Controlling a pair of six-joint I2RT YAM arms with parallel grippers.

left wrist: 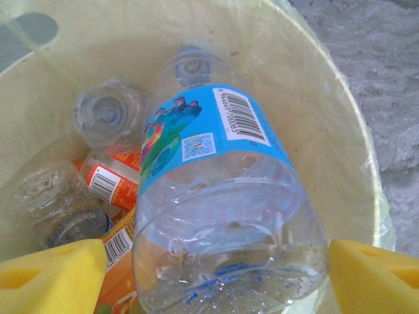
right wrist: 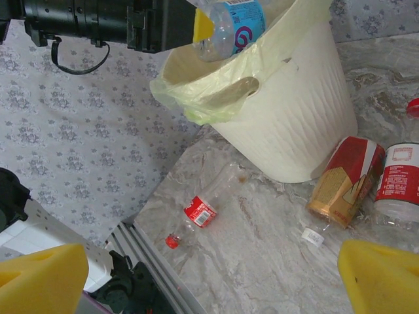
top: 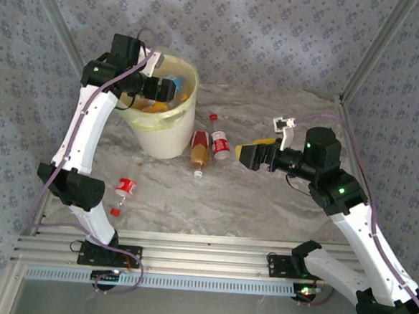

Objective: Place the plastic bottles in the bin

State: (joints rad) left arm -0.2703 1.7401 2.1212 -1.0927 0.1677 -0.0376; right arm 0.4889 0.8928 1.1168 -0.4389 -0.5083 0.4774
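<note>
From above, the right gripper [top: 253, 149] is nearer the brown bottle [top: 200, 150] lying on the surface [top: 264, 204]. Left wrist: the left gripper [left wrist: 216, 278] stands open over the bin [left wrist: 314, 85], the blue-label bottle [left wrist: 222, 196] loose between its fingers [left wrist: 52, 275], cap down. Right wrist: fingers [right wrist: 39, 278] open, empty; the brown bottle's neck points toward them.

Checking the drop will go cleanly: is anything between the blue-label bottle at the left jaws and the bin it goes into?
Nothing visible does. The blue-label bottle is right over the open mouth of the bin, and beneath it lie only other bottles inside the bin.
</note>
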